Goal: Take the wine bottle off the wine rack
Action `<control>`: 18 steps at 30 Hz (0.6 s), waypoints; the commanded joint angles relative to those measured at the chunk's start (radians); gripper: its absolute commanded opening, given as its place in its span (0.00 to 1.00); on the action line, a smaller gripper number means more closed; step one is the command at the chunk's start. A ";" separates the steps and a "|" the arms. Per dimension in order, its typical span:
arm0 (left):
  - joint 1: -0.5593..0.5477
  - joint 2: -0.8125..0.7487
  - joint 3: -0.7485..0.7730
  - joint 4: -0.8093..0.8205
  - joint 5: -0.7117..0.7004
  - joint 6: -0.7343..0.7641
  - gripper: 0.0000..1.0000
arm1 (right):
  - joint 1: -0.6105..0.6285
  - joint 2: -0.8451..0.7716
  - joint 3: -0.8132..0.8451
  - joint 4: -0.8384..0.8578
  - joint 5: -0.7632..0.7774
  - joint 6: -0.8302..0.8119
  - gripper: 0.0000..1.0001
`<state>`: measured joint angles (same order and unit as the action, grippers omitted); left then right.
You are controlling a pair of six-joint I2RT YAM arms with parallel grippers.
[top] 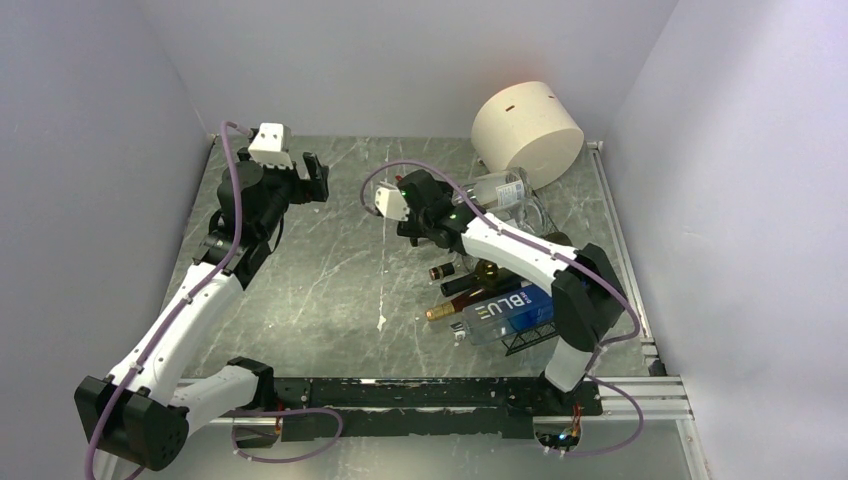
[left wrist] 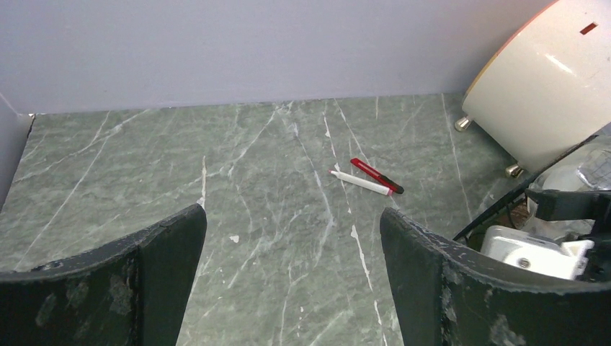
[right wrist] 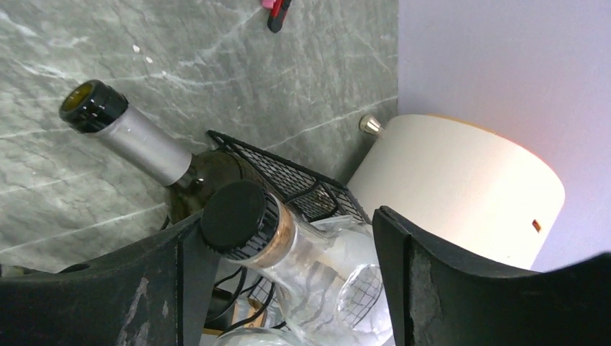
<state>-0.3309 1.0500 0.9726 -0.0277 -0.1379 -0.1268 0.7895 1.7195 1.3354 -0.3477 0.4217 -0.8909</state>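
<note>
The black wire wine rack (top: 527, 338) stands at the right and holds several bottles lying down: a clear bottle (top: 497, 189) on top, dark wine bottles (top: 486, 271) and a blue bottle (top: 506, 311). My right gripper (top: 453, 206) is open with its jaws either side of the clear bottle's neck (right wrist: 302, 249). In the right wrist view the gripper (right wrist: 288, 223) has its left finger (right wrist: 162, 281) against the black cap (right wrist: 238, 218), and the right finger stands apart from the glass. A dark green wine bottle with a silver foil neck (right wrist: 140, 143) lies just below, on the rack's mesh (right wrist: 292, 175). My left gripper (top: 314, 177) is open and empty above the table (left wrist: 292, 216).
A cream cylinder (top: 527, 133) leans on its side in the back right corner, against the rack; it shows in both wrist views (left wrist: 547, 94) (right wrist: 461, 180). A red pen and a white pen (left wrist: 367, 177) lie on the marble table. Walls close in the left, back and right sides.
</note>
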 commanded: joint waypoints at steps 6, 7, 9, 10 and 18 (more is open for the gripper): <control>-0.004 -0.012 -0.005 0.027 -0.006 0.019 0.94 | -0.027 0.075 0.036 0.005 0.075 -0.052 0.75; -0.005 -0.012 -0.006 0.029 -0.007 0.021 0.94 | -0.026 0.082 0.044 0.005 0.085 -0.049 0.74; -0.005 -0.008 -0.003 0.025 -0.010 0.021 0.94 | -0.026 0.090 0.057 -0.003 0.095 -0.047 0.72; -0.005 -0.007 -0.002 0.023 -0.010 0.020 0.94 | -0.027 0.091 0.059 -0.001 0.097 -0.049 0.72; -0.005 -0.020 -0.007 0.028 -0.006 0.027 0.94 | -0.025 0.071 0.078 -0.041 0.052 -0.044 0.62</control>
<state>-0.3309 1.0500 0.9726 -0.0273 -0.1379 -0.1158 0.7650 1.8091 1.3773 -0.3687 0.4873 -0.9318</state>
